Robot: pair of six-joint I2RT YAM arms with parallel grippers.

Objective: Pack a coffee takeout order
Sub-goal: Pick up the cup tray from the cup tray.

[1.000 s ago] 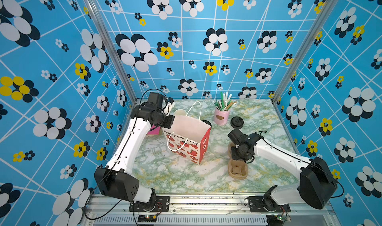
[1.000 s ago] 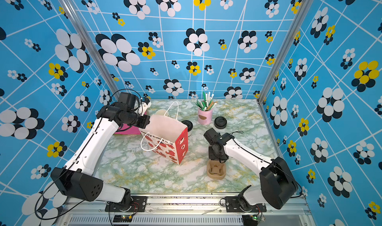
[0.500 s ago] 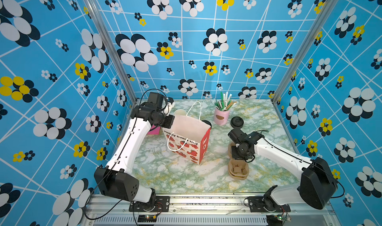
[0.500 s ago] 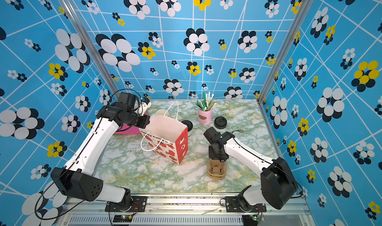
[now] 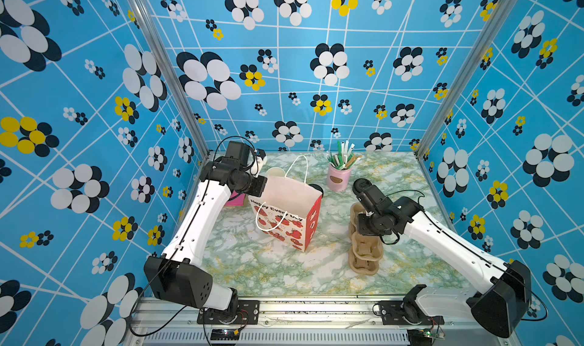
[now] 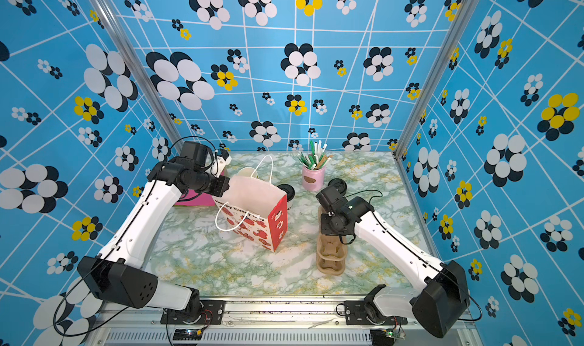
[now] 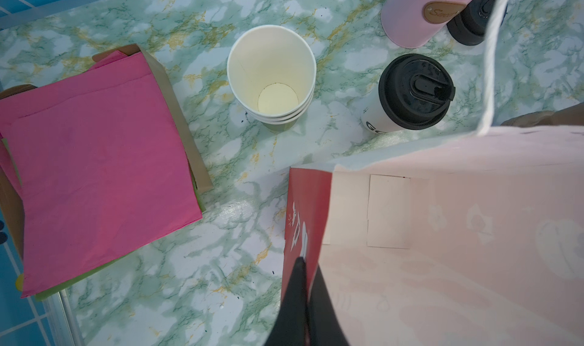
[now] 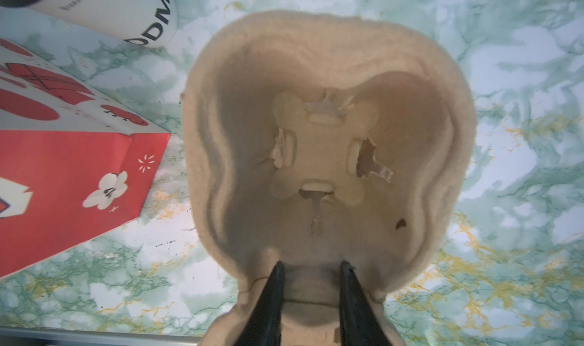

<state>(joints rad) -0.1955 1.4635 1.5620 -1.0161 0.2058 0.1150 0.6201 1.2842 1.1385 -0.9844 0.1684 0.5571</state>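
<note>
Flat, matte pink napkins (image 7: 94,170) lie leftmost. The left gripper (image 7: 303,262) pinches shut on the red rim of the stiff paper bag (image 5: 286,199). Behind it stands the smooth lidded cup (image 7: 407,97). Rightmost, the right gripper (image 8: 311,267) clamps the bridge of the fibrous, lobed pulp cup holder (image 8: 316,60).

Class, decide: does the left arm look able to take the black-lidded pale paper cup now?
Probably not yet: the left end effector is shut on the red-sided paper bag, though the black-lidded pale paper cup stands unblocked.
</note>
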